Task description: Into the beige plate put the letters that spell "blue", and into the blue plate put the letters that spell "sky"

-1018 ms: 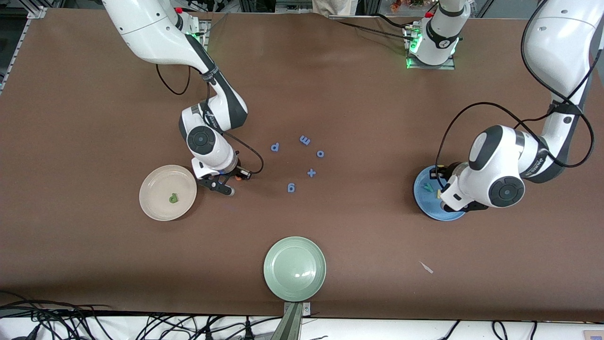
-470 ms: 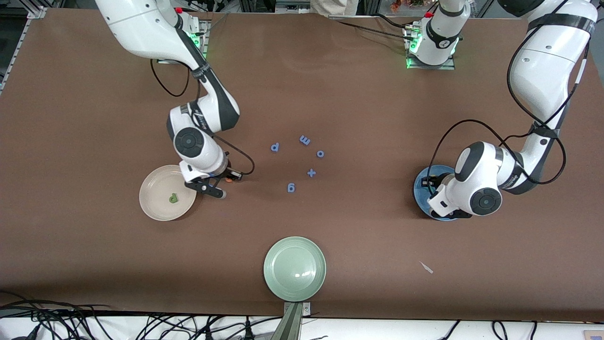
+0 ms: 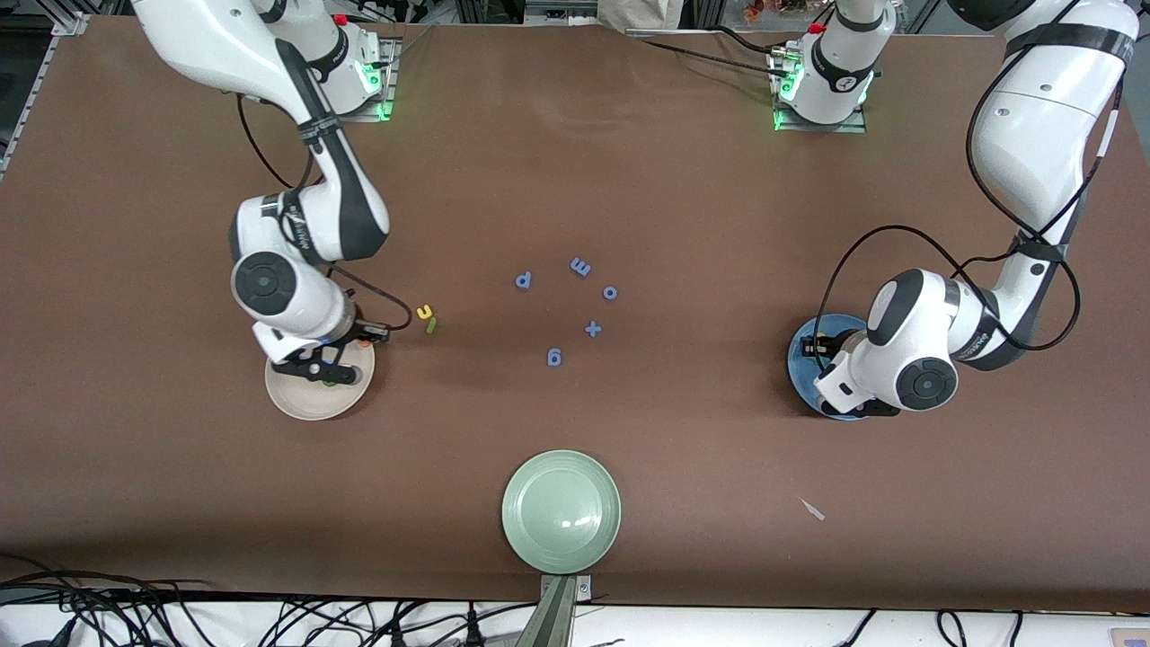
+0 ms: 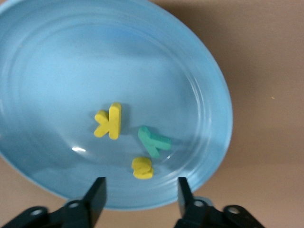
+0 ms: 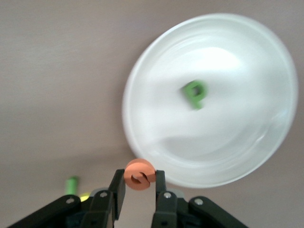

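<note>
From the front, the right claw (image 3: 334, 352) has swung off the bare worktop (image 3: 629, 180) and now hangs over the beige plate (image 3: 301, 404), leaving the yellow u (image 3: 424, 312) and the green l (image 3: 431, 325) uncovered just beside that plate, while the left claw (image 3: 822, 346) sits low over the blue plate (image 3: 802, 377). The left wrist view shows its jaws parted and empty, with the yellow k (image 4: 109, 120), teal y (image 4: 153, 141) and yellow s (image 4: 143, 168) all lying in the plate, so "sky" looks finished. The right wrist view has the orange e (image 5: 139, 174) pinched between narrow jaws at the plate's rim, the green b (image 5: 194, 92) already inside, so I'd say the drop comes next.
</note>
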Robot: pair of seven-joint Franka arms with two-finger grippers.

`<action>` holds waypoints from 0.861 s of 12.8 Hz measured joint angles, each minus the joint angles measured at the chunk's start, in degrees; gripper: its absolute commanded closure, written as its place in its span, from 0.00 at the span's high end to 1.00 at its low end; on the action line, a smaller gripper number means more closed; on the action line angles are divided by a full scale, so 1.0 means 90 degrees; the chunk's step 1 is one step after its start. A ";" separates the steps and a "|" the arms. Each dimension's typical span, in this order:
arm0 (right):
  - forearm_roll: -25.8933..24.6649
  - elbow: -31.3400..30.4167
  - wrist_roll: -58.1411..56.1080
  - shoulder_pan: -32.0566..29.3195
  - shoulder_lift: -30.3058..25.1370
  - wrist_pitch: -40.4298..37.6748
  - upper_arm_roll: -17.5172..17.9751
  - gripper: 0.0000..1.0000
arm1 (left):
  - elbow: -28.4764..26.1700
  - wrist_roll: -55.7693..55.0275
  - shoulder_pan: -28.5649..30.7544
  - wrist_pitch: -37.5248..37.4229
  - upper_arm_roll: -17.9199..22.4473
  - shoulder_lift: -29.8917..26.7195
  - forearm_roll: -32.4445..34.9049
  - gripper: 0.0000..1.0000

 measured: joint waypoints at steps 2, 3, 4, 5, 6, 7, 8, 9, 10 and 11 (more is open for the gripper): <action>0.0017 -0.0014 -0.0404 -0.0130 0.0003 0.0006 -0.0212 0.75 | 0.0047 0.0002 -0.0026 -0.0171 -0.0061 -0.0260 0.0000 1.00; 0.0081 -0.0014 -0.0440 -0.0185 0.0003 0.0011 -0.0219 0.75 | 0.0064 0.0005 -0.0026 -0.0278 -0.0134 -0.0436 0.0000 1.00; 0.0235 -0.0014 -0.0444 -0.0187 0.0003 0.0011 -0.0216 0.75 | 0.0069 0.0007 -0.0029 -0.0352 -0.0215 -0.0638 0.0000 1.00; 0.0430 -0.0014 -0.0444 -0.0157 0.0003 0.0011 -0.0202 0.75 | 0.0074 0.0008 -0.0031 -0.0400 -0.0287 -0.0818 0.0000 1.00; 0.0598 -0.0013 -0.0432 -0.0124 0.0003 0.0010 -0.0175 0.75 | 0.0082 0.0009 -0.0033 -0.0413 -0.0360 -0.0982 0.0000 1.00; 0.0703 -0.0012 -0.0395 -0.0091 0.0003 0.0010 -0.0138 0.75 | 0.0098 0.0009 -0.0030 -0.0416 -0.0446 -0.1152 0.0000 1.00; 0.0745 -0.0009 -0.0286 -0.0064 0.0002 0.0010 -0.0084 0.75 | 0.0130 0.0009 -0.0032 -0.0417 -0.0538 -0.1360 0.0000 1.00; 0.0770 -0.0007 -0.0127 -0.0052 0.0004 0.0012 -0.0010 0.75 | 0.0188 0.0009 -0.0036 -0.0418 -0.0596 -0.1572 0.0000 1.00; 0.0784 -0.0009 0.0100 -0.0049 0.0012 0.0027 0.0098 0.75 | 0.0292 0.0026 -0.0035 -0.0419 -0.0620 -0.1745 0.0000 1.00; 0.0787 -0.0015 0.0353 -0.0043 0.0037 0.0089 0.0243 0.75 | 0.0427 0.0105 -0.0031 -0.0426 -0.0623 -0.1882 0.0000 1.00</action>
